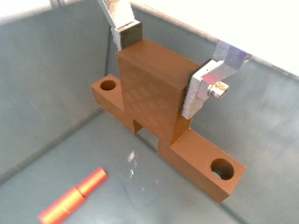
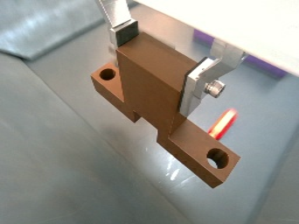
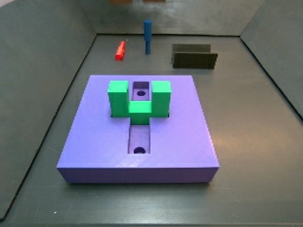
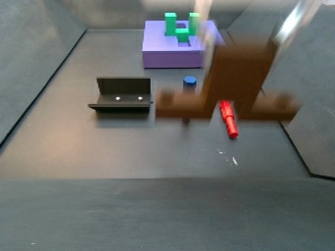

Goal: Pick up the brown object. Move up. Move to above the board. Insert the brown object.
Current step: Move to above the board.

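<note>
Purple-blue, the large flat slab that is the board (image 3: 136, 146) lies well apart from the gripper (image 1: 167, 77), with a green U-shaped block (image 3: 138, 99) standing astride its lengthwise groove and round holes showing in that groove. The orange-brown stepped bar, the brown object (image 2: 158, 98), is clamped at its raised middle block between the flat silver fingers (image 2: 200, 86); both wrist views show it clear of the grey floor, its two holed ends projecting to either side of the jaws. A dark olive-grey U-shaped block (image 4: 125, 95) sits on the floor to one side of the held bar, a small red stick (image 4: 229, 120) lies on the floor below and just beside it, and a small blue piece (image 4: 190, 82) lies between the bar and the board.

Judgement: pick-up is complete and the lift is in hand or finished. The next move calls for carrying the bar across to above the board and aligning it with the groove.

Limitations: in a side view the bar is badly blurred, and in a side view the gripper is cut off at the frame edge, but the bar is well above the floor. The groove beyond the green block is free.
</note>
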